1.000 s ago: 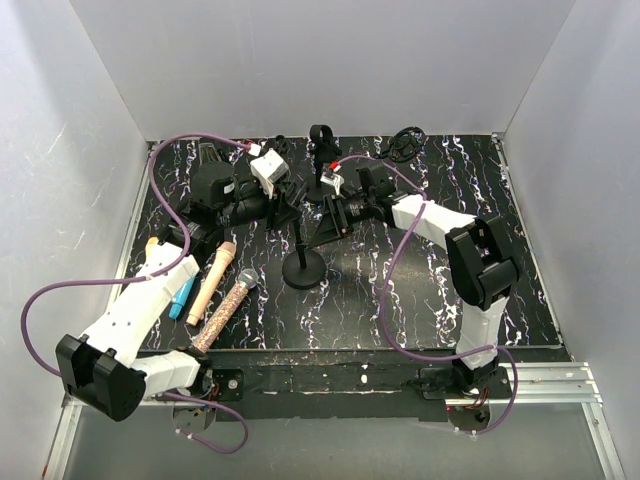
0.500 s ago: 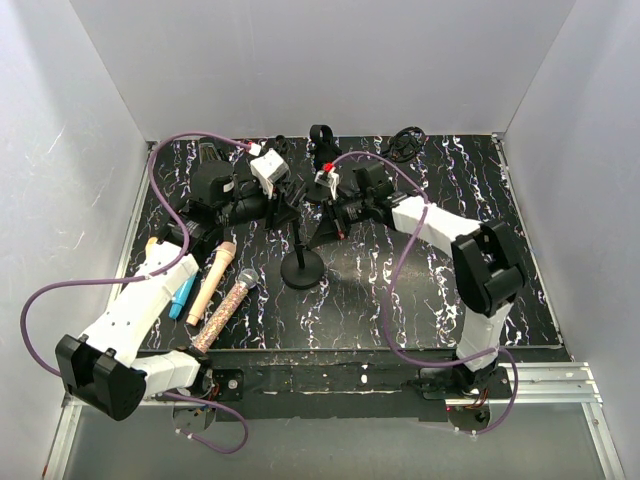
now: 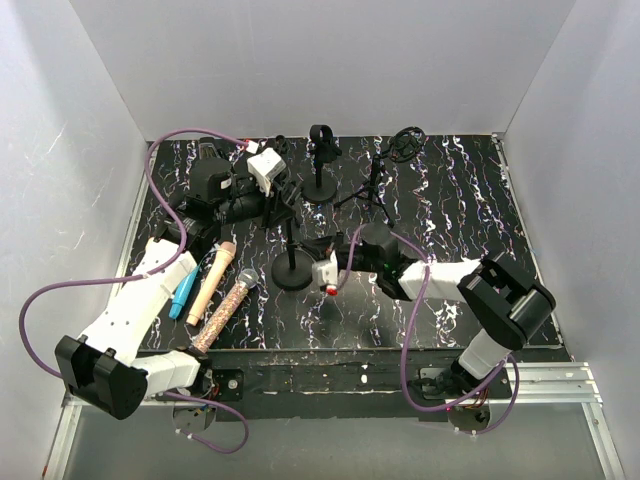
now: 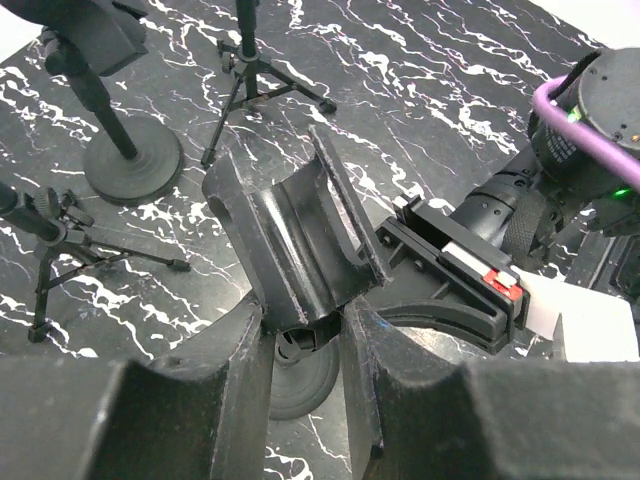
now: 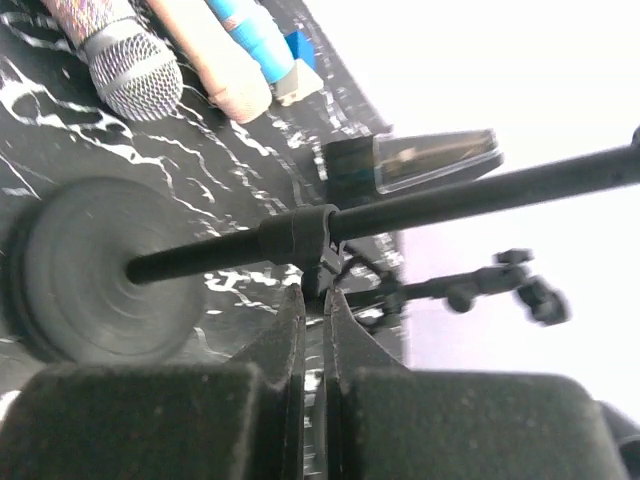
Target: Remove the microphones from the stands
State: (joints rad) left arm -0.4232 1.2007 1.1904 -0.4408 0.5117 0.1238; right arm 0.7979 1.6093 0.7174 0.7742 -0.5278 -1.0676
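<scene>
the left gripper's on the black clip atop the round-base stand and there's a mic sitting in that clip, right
Not quite. The left gripper is on the black U-shaped clip, but that clip is empty: the left wrist view looks straight into its bare cradle, with no microphone in it.

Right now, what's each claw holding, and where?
Left claw pinches the mic clip at its neck, under the empty cradle. Right claw sits below the stand pole collar; hold unclear.

Stand [image 3: 292, 272]: black, round base, upright on your worktop [image 3: 470, 200].
Clip [image 4: 300, 240]: black U-shaped cradle, tilted.
Microphone [image 3: 228, 308]: glittery, grey-headed, lying flat left of it.
</scene>
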